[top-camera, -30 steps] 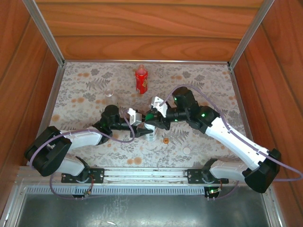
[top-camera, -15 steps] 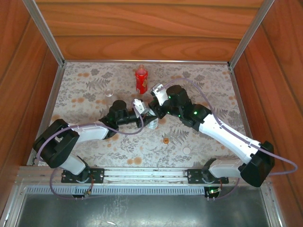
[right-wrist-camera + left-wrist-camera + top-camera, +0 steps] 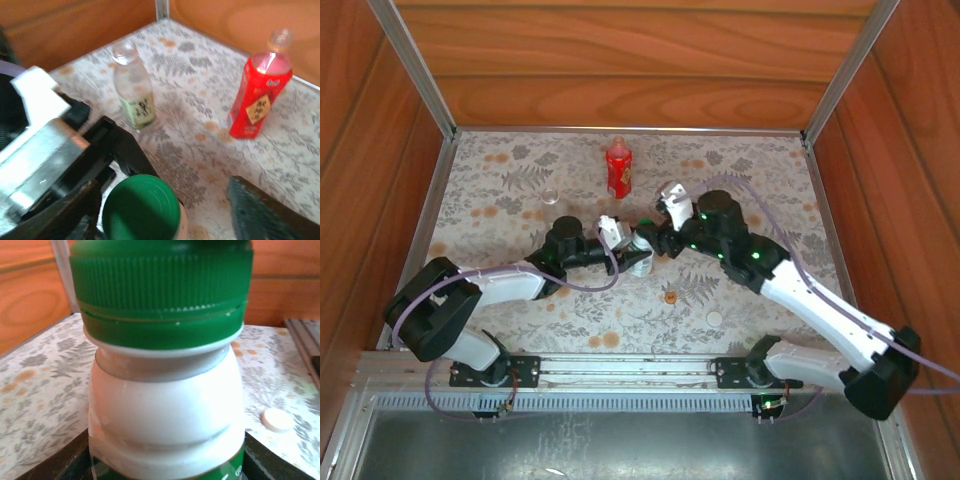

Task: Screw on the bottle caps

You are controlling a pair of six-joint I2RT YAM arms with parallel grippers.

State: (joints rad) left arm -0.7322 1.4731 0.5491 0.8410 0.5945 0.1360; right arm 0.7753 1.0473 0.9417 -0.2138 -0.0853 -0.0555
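The white bottle with a dark-green label is held in the air over mid-table, the green cap seated on its neck. My left gripper is shut on the bottle's body, just below the shoulder. My right gripper hangs over the green cap, open, with its fingers apart from the cap on both sides. The red bottle and the clear bottle stand upright farther back, necks open. The white cap and the orange-red cap lie on the mat nearer the arms.
Wooden walls close in the floral mat at the back and sides. A metal rail runs along the near edge. The left gripper's white and black body sits close beside the right gripper.
Both arms carried the white bottle farther from the near edge. My right gripper then opened off the green cap and drew slightly right. The left grip is unchanged.
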